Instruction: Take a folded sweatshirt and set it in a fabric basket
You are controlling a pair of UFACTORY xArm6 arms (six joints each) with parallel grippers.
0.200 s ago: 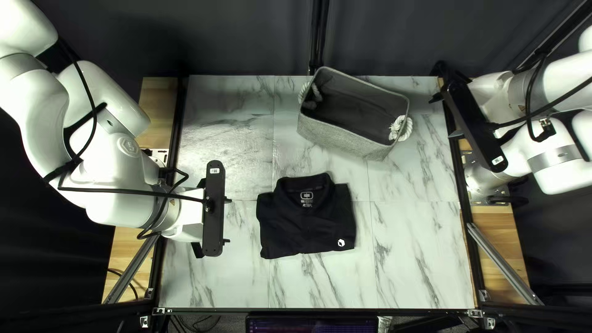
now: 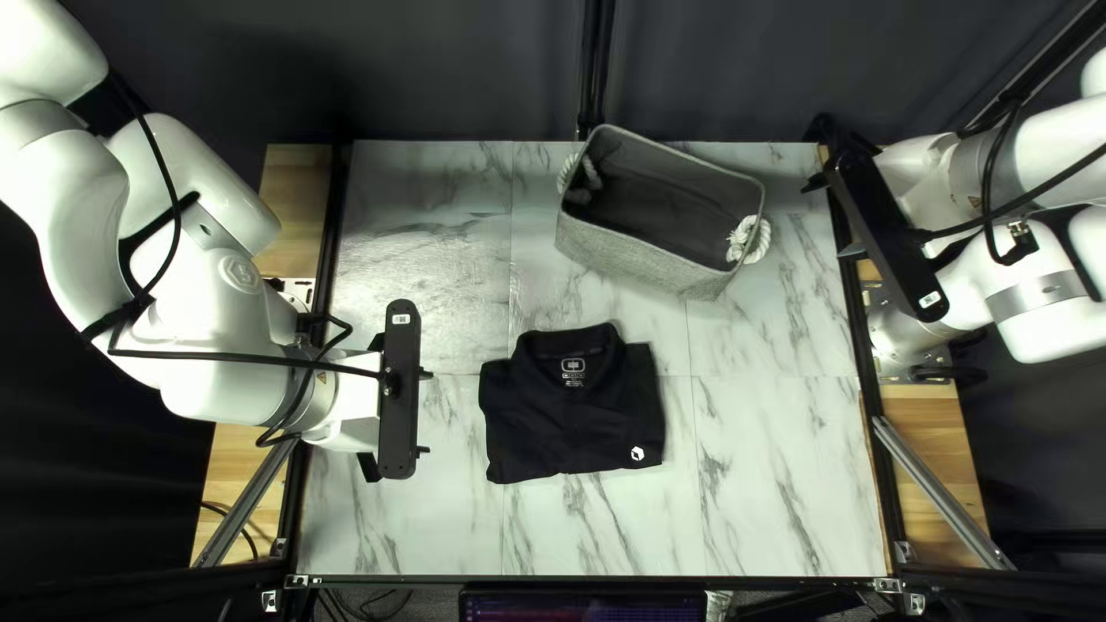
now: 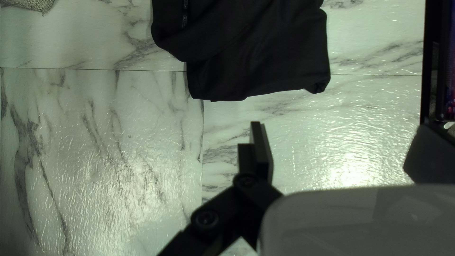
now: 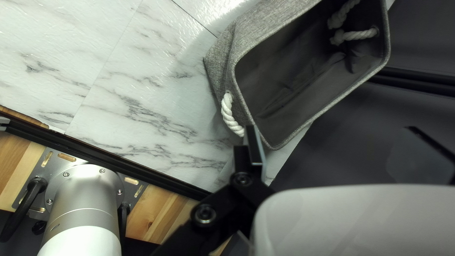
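Observation:
The folded black sweatshirt [image 2: 553,432] lies flat on the table in the top left view. My left gripper [image 2: 425,411] is a short way left of it, open and empty. In the left wrist view the sweatshirt [image 3: 256,57] is ahead of my left gripper [image 3: 339,142], not touched by it. The grey fabric basket [image 2: 645,259] stands near the table's far edge. My right gripper [image 2: 832,219], open and empty, is right of it. In the right wrist view, the basket [image 4: 284,90] is ahead of my right gripper [image 4: 332,137], one finger partly overlapping its near end; nothing shows inside.
White rope handles [image 2: 749,239] hang at the basket's ends. Marble-patterned tabletop [image 2: 772,461] lies around the sweatshirt and between it and the basket. A screen [image 2: 582,605] stands beyond the table's near edge, and a dark curtain [image 2: 461,69] hangs behind the far edge.

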